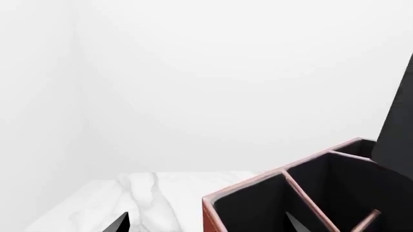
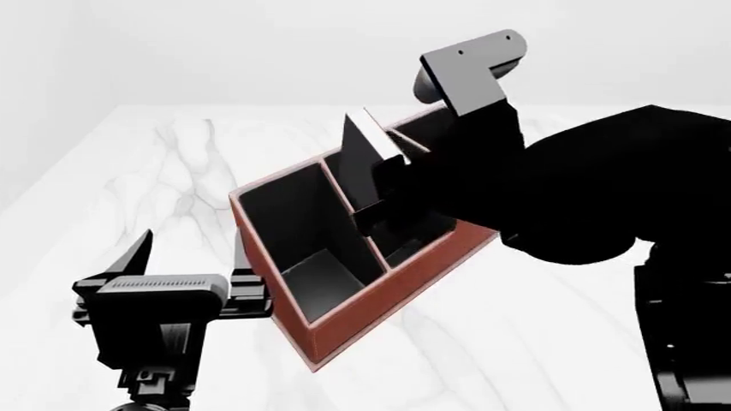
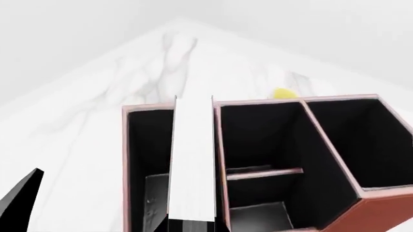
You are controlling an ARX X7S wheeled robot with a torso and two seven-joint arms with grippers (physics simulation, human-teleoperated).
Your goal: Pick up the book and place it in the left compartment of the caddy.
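Idling beside the caddy, the left gripper is standing with jaws spread, holding nothing. Further right, the right gripper is clamping the book edge-up, its long axis reaching forward from the jaws, roughly level, over the left compartment next to the divider.
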